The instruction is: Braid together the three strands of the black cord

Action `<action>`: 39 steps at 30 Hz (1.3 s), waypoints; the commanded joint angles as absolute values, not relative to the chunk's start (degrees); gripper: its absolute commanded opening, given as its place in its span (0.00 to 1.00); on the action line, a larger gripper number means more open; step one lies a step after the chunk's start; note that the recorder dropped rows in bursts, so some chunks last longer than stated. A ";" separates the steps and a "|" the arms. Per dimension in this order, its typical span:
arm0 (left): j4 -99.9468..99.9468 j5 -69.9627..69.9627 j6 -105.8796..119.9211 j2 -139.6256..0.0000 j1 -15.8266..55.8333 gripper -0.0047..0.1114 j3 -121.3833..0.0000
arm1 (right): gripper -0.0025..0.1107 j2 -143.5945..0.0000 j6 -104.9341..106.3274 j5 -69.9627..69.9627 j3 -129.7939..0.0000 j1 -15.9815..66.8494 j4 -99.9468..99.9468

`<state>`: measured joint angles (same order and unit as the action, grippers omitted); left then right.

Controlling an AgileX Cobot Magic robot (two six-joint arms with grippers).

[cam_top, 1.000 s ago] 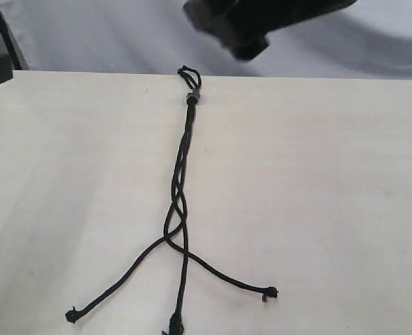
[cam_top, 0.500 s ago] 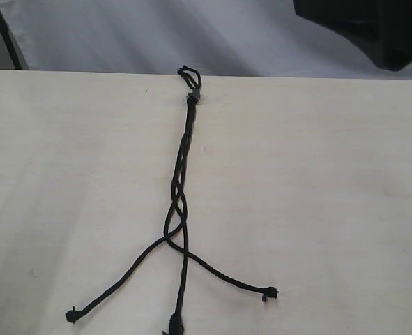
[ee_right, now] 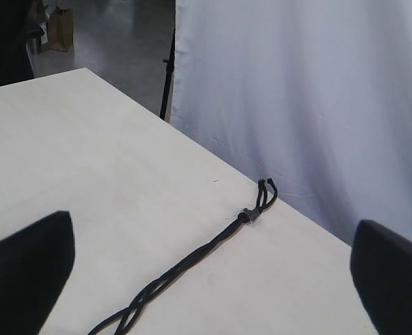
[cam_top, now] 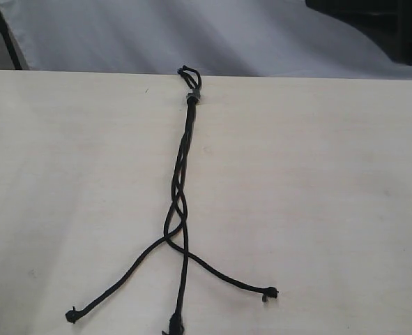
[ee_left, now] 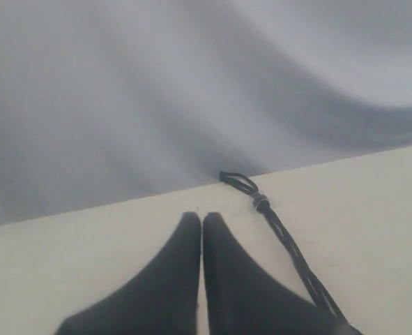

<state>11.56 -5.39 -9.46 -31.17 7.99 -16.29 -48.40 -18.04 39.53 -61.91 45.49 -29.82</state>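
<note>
The black cord (cam_top: 180, 188) lies down the middle of the pale table (cam_top: 317, 174). Its small loop (cam_top: 187, 72) and knot (cam_top: 192, 97) are at the far edge. Below the knot the three strands are loosely twisted, then they fan out to a left tip (cam_top: 71, 315), a middle tip (cam_top: 174, 324) and a right tip (cam_top: 270, 293). My left gripper (ee_left: 202, 218) is shut and empty above the table, beside the knot (ee_left: 261, 203). My right gripper (ee_right: 212, 234) is wide open high above the cord (ee_right: 192, 262), holding nothing.
A white cloth (cam_top: 122, 35) hangs behind the table's far edge. A thin black pole (cam_top: 3, 35) stands at the back left. Part of a dark arm (cam_top: 380, 24) shows in the top right corner of the exterior view.
The dark arm at the top of the exterior view has swung from above the loop to the top right corner. A dark shape at the far left has left the view. The cord has not moved.
</note>
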 commanded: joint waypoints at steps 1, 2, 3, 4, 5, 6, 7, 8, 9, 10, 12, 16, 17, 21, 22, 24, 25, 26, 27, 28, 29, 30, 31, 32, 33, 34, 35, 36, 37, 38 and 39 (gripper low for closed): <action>11.52 -2.38 -9.01 -21.12 7.96 0.05 -12.82 | 0.95 -48.17 -18.19 39.38 -61.66 45.42 -30.10; 11.52 -2.67 -9.01 -18.65 7.96 0.05 -11.61 | 0.95 -48.17 -18.19 39.38 -61.66 45.42 -30.10; 11.52 -2.66 -9.01 -16.71 7.96 0.05 -10.70 | 0.95 -48.17 -18.19 39.38 -61.66 45.42 -30.10; 11.64 -2.66 -8.84 -14.32 7.96 0.05 -9.64 | 0.95 -48.17 -18.19 39.38 -61.66 45.42 -30.10; 11.64 -2.66 -8.43 -11.99 7.96 0.05 -8.60 | 0.95 -48.18 -18.80 39.38 -61.66 45.42 -30.10; 11.64 -2.66 -7.71 -9.77 7.96 0.05 -7.78 | 0.95 -48.18 -18.80 39.38 -61.66 45.42 -30.10; 11.64 -2.66 -6.67 -7.72 7.96 0.05 -6.83 | 0.95 -48.18 -18.80 39.38 -61.66 45.42 -30.10; 11.64 -2.66 -5.83 -5.84 7.96 0.05 -6.01 | 0.95 -48.18 -18.80 39.38 -61.66 45.42 -30.10; 11.64 -2.66 -5.56 -4.03 7.87 0.05 -5.31 | 0.95 -48.18 -18.80 39.38 -61.66 45.42 -30.10; 11.64 -2.66 -5.42 -2.73 7.69 0.05 -4.59 | 0.95 -48.18 -18.80 39.38 -61.66 45.42 -30.10; 11.64 -2.66 -5.42 0.00 5.91 0.05 -3.24 | 0.95 -48.18 -18.80 39.38 -61.66 45.42 -30.10; 11.64 -3.06 -5.42 0.00 -0.49 0.05 -1.01 | 0.95 -48.18 -18.83 39.51 -61.66 45.42 -30.10; 11.64 -2.77 -5.54 0.00 -2.30 0.05 -0.67 | 0.95 -48.18 -18.83 39.28 -61.66 45.42 -30.10; 11.64 -2.47 -5.70 0.00 -6.79 0.05 0.00 | 0.95 -48.18 -18.83 39.28 -61.66 45.42 -30.10; 11.64 -2.47 -6.33 0.00 -7.29 0.05 0.00 | 0.95 -48.18 -18.83 39.28 -61.66 45.42 -30.10; 11.64 -2.47 -7.21 0.00 -7.60 0.05 0.00 | 0.95 -48.18 -18.83 39.28 -61.66 45.42 -30.10; 11.64 -2.70 -7.25 0.00 -7.60 0.05 0.00 | 0.95 -48.18 -18.83 39.28 -61.66 45.42 -30.10; 11.64 -2.89 -7.25 0.00 -7.44 0.05 0.00 | 0.95 -48.18 -18.83 39.28 -61.66 45.42 -30.10; 11.54 -2.89 -7.25 0.00 -7.48 0.05 0.00 | 0.95 -48.18 -18.83 39.28 -61.66 45.42 -30.10; 11.25 -2.78 -7.25 0.00 -7.48 0.05 0.00 | 0.95 -48.18 -18.83 39.28 -61.66 45.42 -30.10; 10.60 -2.64 -6.45 0.00 -7.48 0.05 0.00 | 0.95 -48.18 -18.83 39.28 -61.66 45.42 -30.10; 9.04 -2.64 -4.95 0.00 -7.48 0.05 0.00 | 0.95 -48.18 -18.83 39.28 -61.66 45.42 -30.10; 6.64 -2.75 -2.91 0.00 -7.48 0.05 0.00 | 0.95 -48.18 -18.83 39.28 -61.66 45.42 -30.10; 4.02 -0.80 -1.02 0.00 -7.48 0.05 0.00 | 0.95 -48.18 -18.83 39.28 -61.66 45.42 -30.10; 1.99 1.28 0.00 0.00 -7.48 0.05 0.00 | 0.95 -48.18 -18.83 39.28 -61.66 45.42 -30.10; 1.63 2.76 0.00 0.00 -7.48 0.05 0.00 | 0.95 -48.18 -18.83 39.28 -61.66 45.42 -30.10; 1.63 3.76 0.00 0.00 -7.48 0.05 0.00 | 0.95 -48.18 -18.83 39.28 -61.66 45.42 -30.10; 1.63 4.64 -0.34 0.00 -7.48 0.05 0.00 | 0.95 -48.18 -18.83 39.28 -61.66 45.42 -30.10; 1.63 5.50 -0.34 0.00 -7.48 0.05 0.00 | 0.95 -48.18 -18.83 39.28 -61.66 45.42 -30.10; 1.63 6.28 -0.34 0.00 -7.48 0.05 0.00 | 0.95 -48.18 -18.83 39.28 -61.66 45.42 -30.10; 1.63 7.13 -0.34 0.00 -7.48 0.05 0.00 | 0.95 -48.18 -18.83 39.28 -61.66 45.42 -30.10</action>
